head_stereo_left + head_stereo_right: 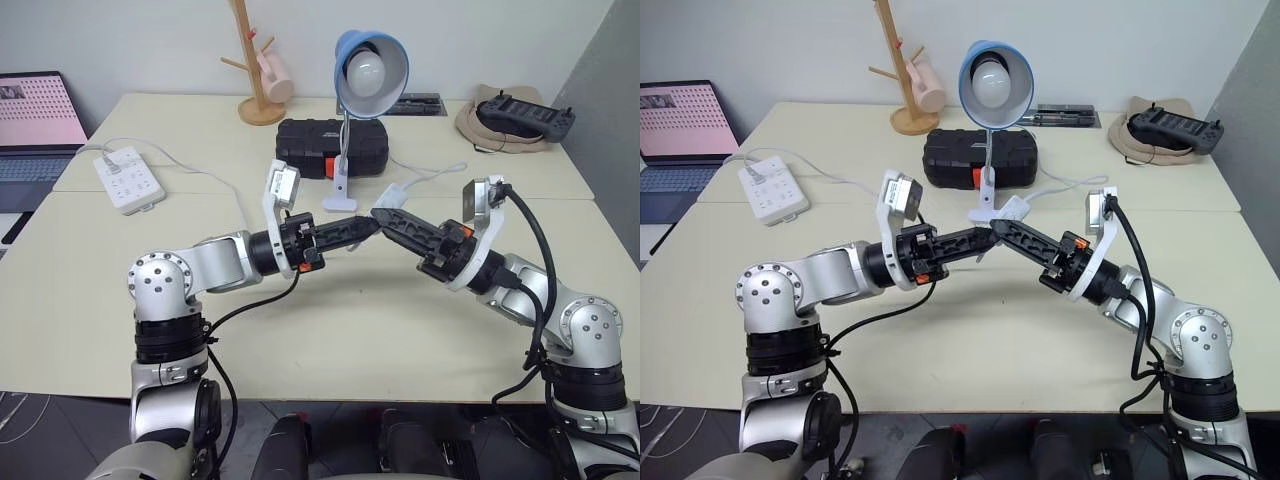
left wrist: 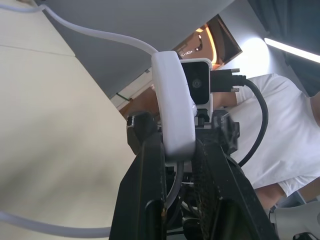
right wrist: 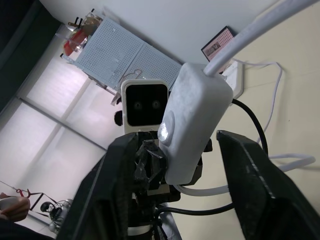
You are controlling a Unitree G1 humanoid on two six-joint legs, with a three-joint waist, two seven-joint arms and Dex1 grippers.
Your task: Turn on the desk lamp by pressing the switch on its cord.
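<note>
The desk lamp point(image 1: 370, 62), with its blue shade and white bulb, stands at the middle back of the table; the bulb shows no glow. Its thin white cord point(image 1: 432, 176) runs down to the white oblong switch point(image 2: 172, 100), which is lifted above the table in front of the lamp's base. My left gripper point(image 1: 368, 226) reaches in from the left and is shut on the switch. My right gripper point(image 1: 383, 214) comes from the right, tip to tip with the left. Its fingers point(image 3: 260, 190) stand open on either side of the switch point(image 3: 195, 120), with a gap on one side.
A black tool case point(image 1: 330, 135) lies behind the lamp base. A white power strip point(image 1: 128, 178) sits at the left, with a laptop point(image 1: 35, 120) beyond it. A wooden mug tree point(image 1: 255, 60) holds a pink cup, and a controller point(image 1: 522, 115) rests at the back right. A person in a white shirt point(image 2: 285, 140) stands nearby.
</note>
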